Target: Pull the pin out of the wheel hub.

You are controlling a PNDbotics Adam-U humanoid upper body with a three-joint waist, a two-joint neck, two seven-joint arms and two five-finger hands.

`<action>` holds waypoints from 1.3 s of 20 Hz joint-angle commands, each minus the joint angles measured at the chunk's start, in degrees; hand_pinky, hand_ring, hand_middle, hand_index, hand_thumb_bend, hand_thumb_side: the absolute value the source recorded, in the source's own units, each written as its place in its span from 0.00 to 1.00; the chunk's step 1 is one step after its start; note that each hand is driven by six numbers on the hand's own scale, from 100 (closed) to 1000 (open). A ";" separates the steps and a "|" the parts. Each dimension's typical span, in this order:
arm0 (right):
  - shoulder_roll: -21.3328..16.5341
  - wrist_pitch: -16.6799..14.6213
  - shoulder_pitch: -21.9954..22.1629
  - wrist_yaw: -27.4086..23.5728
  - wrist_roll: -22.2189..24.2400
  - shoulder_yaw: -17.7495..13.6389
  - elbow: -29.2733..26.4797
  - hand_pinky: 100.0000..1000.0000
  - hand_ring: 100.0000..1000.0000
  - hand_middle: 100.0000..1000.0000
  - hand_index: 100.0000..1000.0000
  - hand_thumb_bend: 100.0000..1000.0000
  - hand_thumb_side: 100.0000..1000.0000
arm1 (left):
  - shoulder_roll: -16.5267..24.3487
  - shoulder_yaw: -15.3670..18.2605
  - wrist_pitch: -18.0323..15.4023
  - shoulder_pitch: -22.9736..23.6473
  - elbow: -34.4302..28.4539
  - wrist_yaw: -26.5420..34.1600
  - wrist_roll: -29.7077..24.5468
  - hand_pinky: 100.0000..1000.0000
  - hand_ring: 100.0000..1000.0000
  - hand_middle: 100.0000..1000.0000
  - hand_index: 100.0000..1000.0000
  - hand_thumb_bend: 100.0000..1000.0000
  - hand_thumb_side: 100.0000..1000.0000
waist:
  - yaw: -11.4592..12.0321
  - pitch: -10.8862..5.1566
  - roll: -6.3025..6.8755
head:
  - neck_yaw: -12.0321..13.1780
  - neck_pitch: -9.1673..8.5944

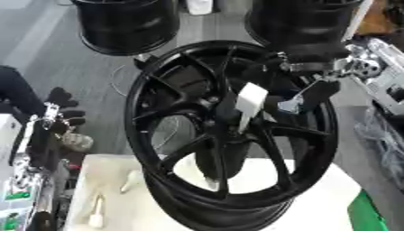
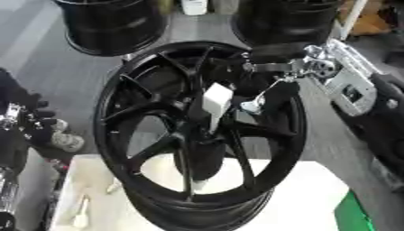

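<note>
Two hands counted. Found the right hand (image 1: 306,95) coming in from the upper right, black with silver joints, lying across the upper right part of the wheel's face and tipped down toward the centre. Noted its tip just beside the pin (image 1: 251,104), and could not tell whether it was clamped on the pin or only touching it. Saw the pin as a pale, block-headed piece standing out of the wheel hub (image 2: 195,128), wider at the top and narrowing toward the hub, tilted a little to the right. Made out the black spoked wheel (image 1: 162,124) lying flat, its face turned up toward the camera and its lower rim resting on the white surface (image 1: 331,198). Spotted a small white tip (image 1: 211,183) through the lower spokes, too unclear to name. Picked out two small pale pieces (image 1: 131,180) on the surface left of the wheel, one near the rim and one closer to the front edge. Found the left hand (image 1: 57,118) idle at the left edge, well apart from the wheel, fingers apart and roughly level, holding nothing. Noticed two more black rims (image 1: 126,25) on the grey floor behind, and a green object (image 1: 368,215) at the lower right corner beside the surface.
</note>
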 commanded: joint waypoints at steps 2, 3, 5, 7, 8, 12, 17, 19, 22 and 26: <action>-0.64 -13.76 -0.51 -0.53 13.33 0.14 -0.70 0.73 0.63 0.90 0.97 0.00 0.46 | 0.89 0.13 -0.05 -0.57 -1.16 -0.07 0.04 0.61 0.57 0.58 0.71 0.49 0.59 | 0.08 -0.34 0.13 | 0.08 -0.11; -0.59 -13.78 -0.45 -0.56 13.33 0.25 -0.72 0.73 0.63 0.89 0.97 0.00 0.45 | 0.89 0.13 -0.05 -0.57 -1.17 -0.06 0.04 0.61 0.57 0.58 0.71 0.49 0.59 | 0.11 -0.33 0.13 | 0.07 -0.11; -0.45 -13.81 -0.40 -0.64 13.33 0.41 -0.80 0.73 0.63 0.89 0.97 0.00 0.43 | 0.87 0.12 -0.04 -0.56 -1.17 -0.06 0.03 0.61 0.57 0.58 0.71 0.49 0.59 | 0.14 -0.31 0.13 | 0.04 -0.11; -0.25 -13.87 -0.40 -0.73 13.33 0.61 -0.88 0.73 0.63 0.89 0.96 0.00 0.42 | 0.85 0.10 -0.02 -0.57 -1.17 -0.07 0.01 0.61 0.57 0.58 0.71 0.49 0.59 | 0.19 -0.30 0.11 | 0.01 -0.11; -0.16 -13.90 -0.41 -0.78 13.33 0.69 -0.91 0.73 0.63 0.89 0.96 0.00 0.41 | 0.84 0.10 -0.02 -0.57 -1.18 -0.07 0.01 0.61 0.57 0.58 0.71 0.49 0.59 | 0.21 -0.29 0.11 | 0.01 -0.11; 0.21 -14.01 -0.45 -0.96 13.33 1.00 -1.01 0.73 0.63 0.89 0.95 0.00 0.40 | 0.83 0.11 -0.03 -0.59 -1.20 -0.06 0.05 0.61 0.57 0.58 0.71 0.50 0.59 | 0.31 -0.28 0.11 | 0.01 -0.11; 0.62 -14.06 -0.60 -1.23 13.33 1.04 -1.12 0.73 0.63 0.89 0.95 0.00 0.37 | 0.79 0.09 -0.01 -0.60 -1.21 -0.05 0.07 0.61 0.57 0.58 0.71 0.50 0.59 | 0.35 -0.25 0.11 | -0.01 -0.11; 0.72 -13.75 -0.66 -1.28 13.33 0.98 -1.15 0.73 0.62 0.89 0.94 0.00 0.36 | 0.79 0.10 -0.01 -0.61 -1.22 -0.05 0.09 0.61 0.57 0.58 0.71 0.50 0.59 | 0.35 -0.22 0.11 | -0.02 -0.11; 0.84 -13.15 -0.80 -1.28 13.33 0.93 -1.24 0.73 0.62 0.88 0.94 0.00 0.35 | 0.77 0.10 0.00 -0.62 -1.23 -0.06 0.11 0.61 0.57 0.57 0.71 0.50 0.59 | 0.38 -0.16 0.10 | -0.03 -0.11; 1.02 -12.65 -0.97 -1.27 13.33 1.00 -1.38 0.73 0.62 0.88 0.93 0.00 0.33 | 0.74 0.09 0.01 -0.69 -1.24 -0.06 0.14 0.61 0.57 0.57 0.71 0.50 0.59 | 0.48 -0.12 0.09 | -0.06 -0.11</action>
